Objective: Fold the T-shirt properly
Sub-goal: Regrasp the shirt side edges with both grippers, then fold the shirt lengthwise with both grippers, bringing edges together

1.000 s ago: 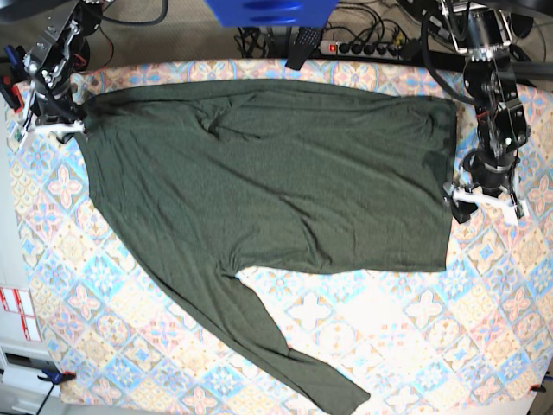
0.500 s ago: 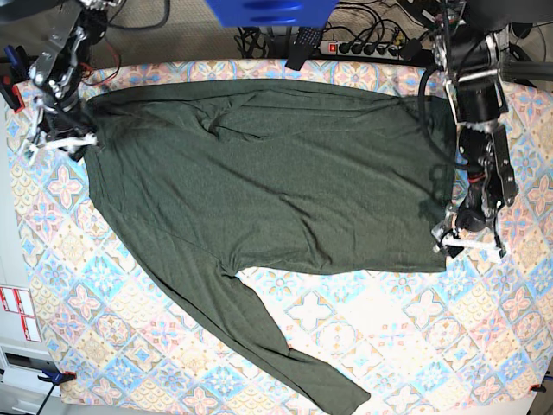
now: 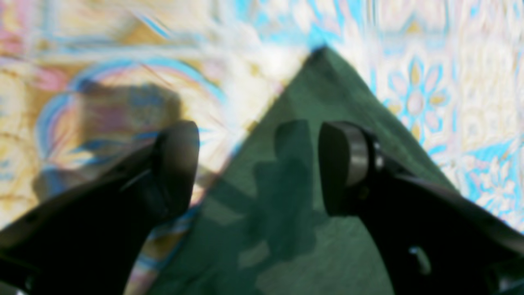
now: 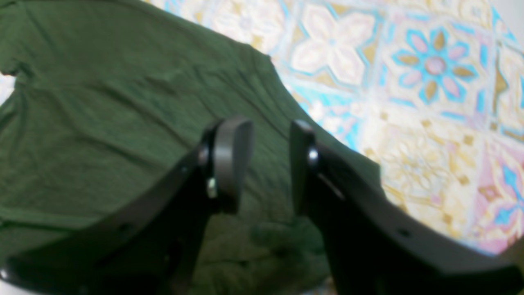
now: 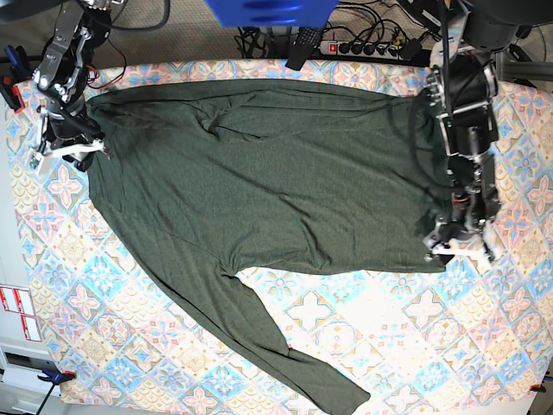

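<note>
Patterned tile cloth [image 5: 363, 320] covers the table, and the T-shirt [image 5: 276, 181] lies spread flat on it, one long sleeve running down toward the near edge. At the shirt's left edge, the right gripper [image 5: 67, 149] hovers with jaws partly apart, gripping nothing. At the shirt's lower right corner, the left gripper [image 5: 458, 251] stands spread wide over that corner.

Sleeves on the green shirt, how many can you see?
1. One long sleeve of the T-shirt stretches toward the table's near edge. A second may be folded underneath, hidden.
</note>
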`<state>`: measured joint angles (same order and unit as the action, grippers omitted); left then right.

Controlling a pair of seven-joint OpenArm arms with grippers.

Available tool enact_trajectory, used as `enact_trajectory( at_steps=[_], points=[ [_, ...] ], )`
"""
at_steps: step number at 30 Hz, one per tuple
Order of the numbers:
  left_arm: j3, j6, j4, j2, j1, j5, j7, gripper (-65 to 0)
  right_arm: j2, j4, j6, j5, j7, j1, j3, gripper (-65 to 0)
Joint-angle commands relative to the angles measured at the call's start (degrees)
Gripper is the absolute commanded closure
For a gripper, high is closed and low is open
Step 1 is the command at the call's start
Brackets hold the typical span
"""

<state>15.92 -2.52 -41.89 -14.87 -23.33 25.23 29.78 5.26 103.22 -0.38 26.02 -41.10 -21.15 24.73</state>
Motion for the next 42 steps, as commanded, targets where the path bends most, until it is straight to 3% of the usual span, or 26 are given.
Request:
enact_trajectory(
  at_steps=[1,6,9,11,16,17,21,25,30,37,42],
  points=[
    [-0.1,0.5,0.0,0.4,-1.7,-0.2,0.3,-44.8,0.8,1.3,0.2,0.4,1.3,0.1,0.3,-19.5],
    [-0.1,0.7,0.3,3.8,-1.3,-2.2,0.5,-44.5,0.8,3.2,0.2,0.4,1.3,0.1,0.5,-19.4],
    [-2.3,0.7,0.3,4.8,-1.2,-2.2,0.7,-39.4,0.8,3.5,0.2,0.4,1.3,0.1,0.7,-19.4],
    [-6.0,0.7,0.1,4.8,-0.4,-1.5,0.7,-31.4,0.8,3.5,0.2,0.4,1.3,0.1,0.7,-19.4],
    [-10.7,0.7,-3.8,4.7,2.4,-1.5,0.6,-2.3,0.8,3.5,0.2,0.4,1.3,0.0,0.7,-19.4],
    [-10.6,0.7,-5.0,4.7,3.2,-1.5,0.6,0.0,0.8,3.5,0.2,0.4,1.3,0.1,0.7,-19.4],
    [-10.6,0.7,-10.5,4.5,6.7,-1.5,0.6,0.0,0.9,3.3,0.2,0.4,1.4,0.4,0.5,-19.3],
    [-10.6,0.7,-17.7,3.8,10.8,-1.9,0.6,0.0,1.3,2.8,0.2,0.4,1.0,6.0,0.2,-19.5],
    [-10.6,0.6,-25.1,3.0,15.7,-1.9,0.6,0.0,5.3,-1.2,0.3,0.4,-6.2,12.6,-2.2,-19.7],
    [-10.5,0.5,-35.4,1.7,22.5,-1.9,0.7,0.0,10.8,-12.6,0.3,0.3,-6.3,19.6,-9.2,-29.4],
    [-10.5,0.5,-41.5,1.4,26.4,-1.9,0.7,0.0,15.8,-22.1,0.3,0.3,-5.9,25.8,-20.4,-30.0]
  ],
)
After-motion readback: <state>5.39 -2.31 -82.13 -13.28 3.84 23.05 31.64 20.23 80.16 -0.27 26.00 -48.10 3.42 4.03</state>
